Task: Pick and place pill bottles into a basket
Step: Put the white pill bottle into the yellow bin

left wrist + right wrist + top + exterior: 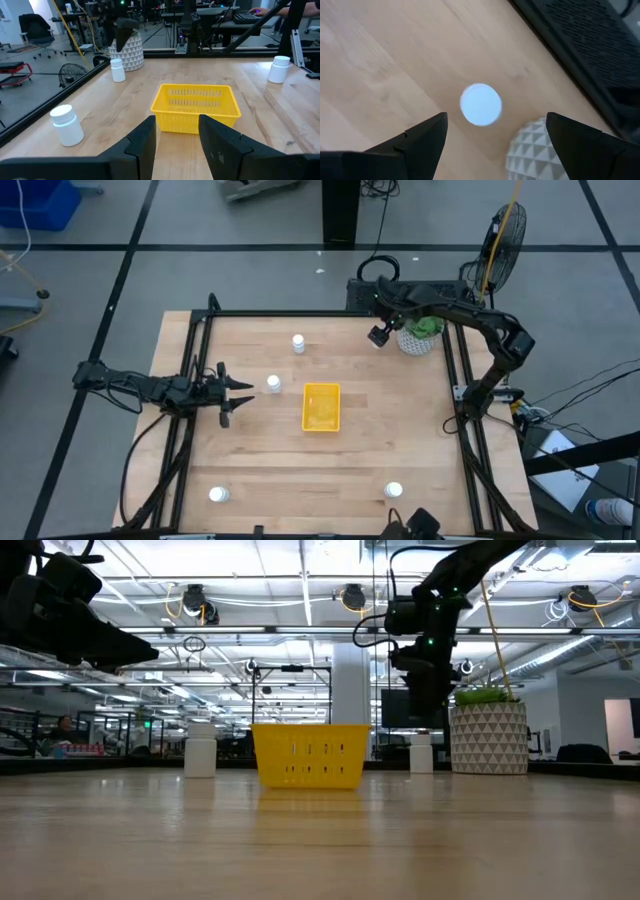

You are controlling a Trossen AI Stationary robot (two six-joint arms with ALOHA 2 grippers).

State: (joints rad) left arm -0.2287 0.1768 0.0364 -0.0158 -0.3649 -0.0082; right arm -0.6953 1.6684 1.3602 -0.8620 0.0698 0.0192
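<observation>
The yellow basket stands at the table's middle. White pill bottles stand upright on their bases: one left of the basket, one farther back, two near the front edge. A fifth bottle stands by the plant pot, below my right gripper. That gripper is open and points down, its fingers wide on either side above the cap, touching nothing. My left gripper is open and empty, level above the table, left of the basket.
A white patterned pot with a green plant stands at the far right, close beside the bottle under my right gripper. Black frame rails run along the table's left and right sides. Bare wood lies in front of the basket.
</observation>
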